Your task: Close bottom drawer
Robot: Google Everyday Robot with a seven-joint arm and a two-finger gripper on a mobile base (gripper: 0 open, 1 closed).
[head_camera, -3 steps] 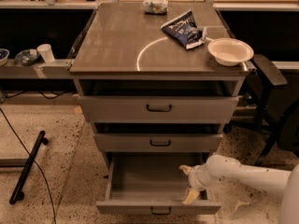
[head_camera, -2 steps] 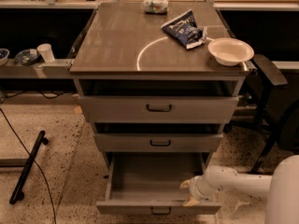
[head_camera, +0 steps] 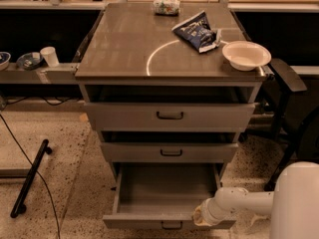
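The single camera view looks down on a grey cabinet [head_camera: 89, 101] with three drawers, each with one black loop handle; the tool [head_camera: 200, 216] sits low at the right of the frame, at the end of a white arm [head_camera: 244, 203] that comes in from the right; it lies against the right end of the bottom drawer's front edge; it is closed, and it shows nothing held.

The bottom drawer [head_camera: 164, 193] is pulled well out, its tray stretching left and back from the tool; its handle [head_camera: 171, 225] is just left of the tool, low on the front; the middle drawer [head_camera: 134, 152] is directly above the tool and the top drawer [head_camera: 124, 116] above that, both pushed further in.

High above the tool, the surface [head_camera: 119, 44] carries three things: one white bowl [head_camera: 246, 55] at the right edge, one dark blue bag [head_camera: 198, 31] left of the bowl, and one small packet [head_camera: 166, 6] at the far edge; a white arc [head_camera: 152, 59] is marked on it.

Far left of the tool, a ledge [head_camera: 55, 73] holds one white cup [head_camera: 49, 56] and two dishes [head_camera: 29, 59]; on the floor to the left lie one black bar [head_camera: 31, 178] and one cable [head_camera: 30, 163]; to the upper right of the tool stands a black frame [head_camera: 287, 76].
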